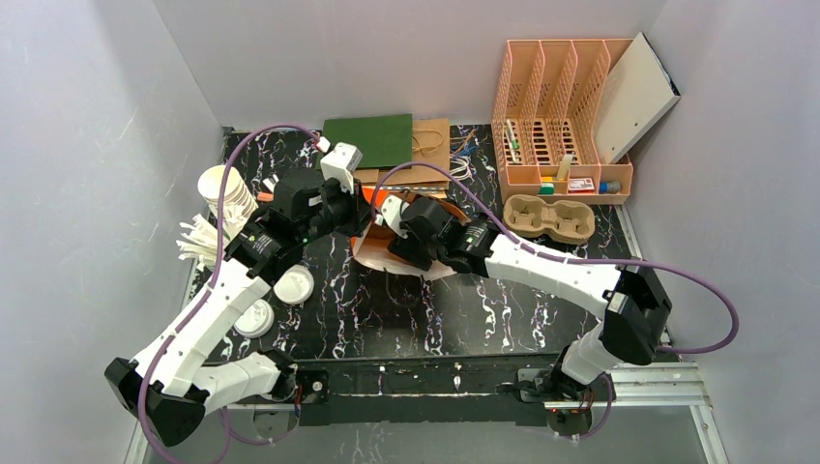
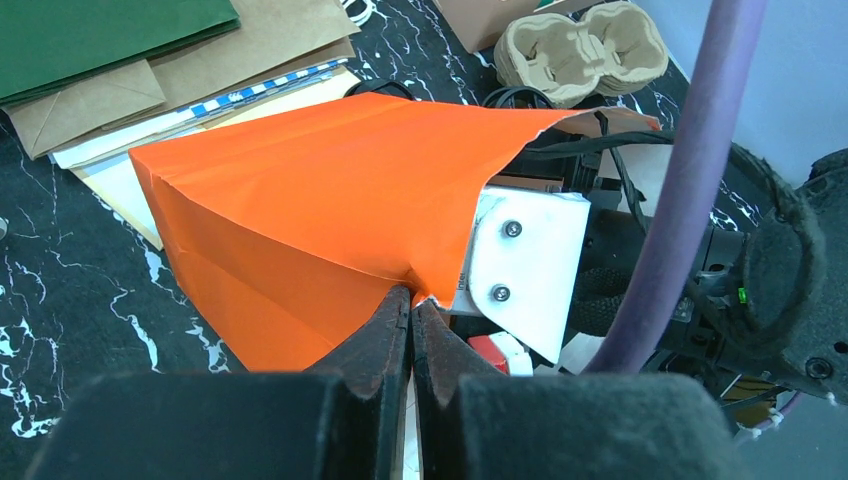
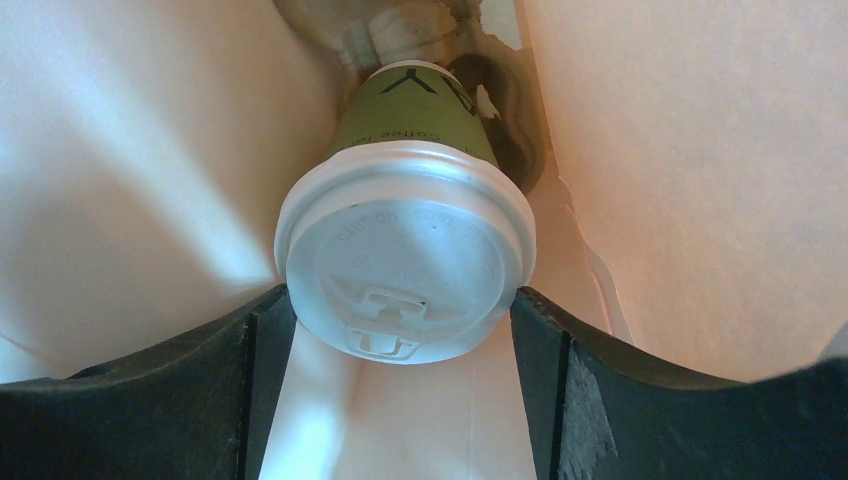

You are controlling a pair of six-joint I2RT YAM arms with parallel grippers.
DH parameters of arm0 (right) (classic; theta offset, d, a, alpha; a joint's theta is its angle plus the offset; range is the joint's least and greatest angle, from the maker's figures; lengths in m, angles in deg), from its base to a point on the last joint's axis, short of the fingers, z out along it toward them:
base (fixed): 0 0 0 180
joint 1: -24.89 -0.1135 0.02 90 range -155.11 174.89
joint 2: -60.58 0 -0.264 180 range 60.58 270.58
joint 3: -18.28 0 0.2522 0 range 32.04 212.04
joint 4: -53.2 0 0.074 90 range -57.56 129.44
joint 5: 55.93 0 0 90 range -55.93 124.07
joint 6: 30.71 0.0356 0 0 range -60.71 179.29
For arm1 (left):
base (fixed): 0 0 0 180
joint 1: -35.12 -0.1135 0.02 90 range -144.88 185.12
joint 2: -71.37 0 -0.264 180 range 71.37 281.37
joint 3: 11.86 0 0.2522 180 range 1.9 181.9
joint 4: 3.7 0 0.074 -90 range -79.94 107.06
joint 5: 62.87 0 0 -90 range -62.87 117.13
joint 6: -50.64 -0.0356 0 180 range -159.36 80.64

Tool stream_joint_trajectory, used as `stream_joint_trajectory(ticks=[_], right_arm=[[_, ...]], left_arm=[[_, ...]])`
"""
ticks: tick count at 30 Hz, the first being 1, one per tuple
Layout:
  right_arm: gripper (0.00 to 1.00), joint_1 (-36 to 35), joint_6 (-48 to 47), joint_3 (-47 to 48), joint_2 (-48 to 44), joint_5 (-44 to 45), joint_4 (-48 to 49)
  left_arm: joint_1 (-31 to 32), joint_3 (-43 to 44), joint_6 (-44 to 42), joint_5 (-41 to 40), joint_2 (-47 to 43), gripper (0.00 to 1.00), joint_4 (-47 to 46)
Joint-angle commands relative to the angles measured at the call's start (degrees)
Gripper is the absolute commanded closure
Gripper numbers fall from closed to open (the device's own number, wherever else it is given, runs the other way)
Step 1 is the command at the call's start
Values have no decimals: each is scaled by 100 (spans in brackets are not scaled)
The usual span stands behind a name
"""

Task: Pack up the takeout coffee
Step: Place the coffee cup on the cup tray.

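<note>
Right wrist view carries the relation that matters: the takeout coffee (image 3: pixel 405 265), a green cup under a white lid, lies straight ahead of the right gripper (image 3: pixel 400 305). Its lid faces the camera and its base points deeper into the bag, so its long axis runs along the arm's reach. The wide-spread fingers (image 3: pixel 250 380) touch the lid's rim on either side, which reads as a hold on the cup rather than an empty hand. Pale paper walls close in on both sides and a moulded cup carrier shows just beyond the base, so I judge little room is left ahead; the free way is backward, out through the mouth. From overhead, the orange bag (image 1: pixel 372 205) stands upright near the middle of the tabletop, mouth facing up. The left gripper (image 2: pixel 411 300) is pinched fully together on the bag's upper rim, lifting it open. Letting go cleanly calls for the fingers to part without snagging paper.
</note>
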Motion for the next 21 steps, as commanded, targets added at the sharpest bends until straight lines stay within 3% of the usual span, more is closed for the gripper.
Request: stream_joint_trajectory(ticks=[1, 21], right_arm=[[51, 62, -23, 160, -28, 166, 502], [51, 198, 15, 87, 216, -84, 718]], left_arm=[[41, -35, 131, 363, -174, 100, 267], [41, -40, 244, 559, -251, 100, 652]])
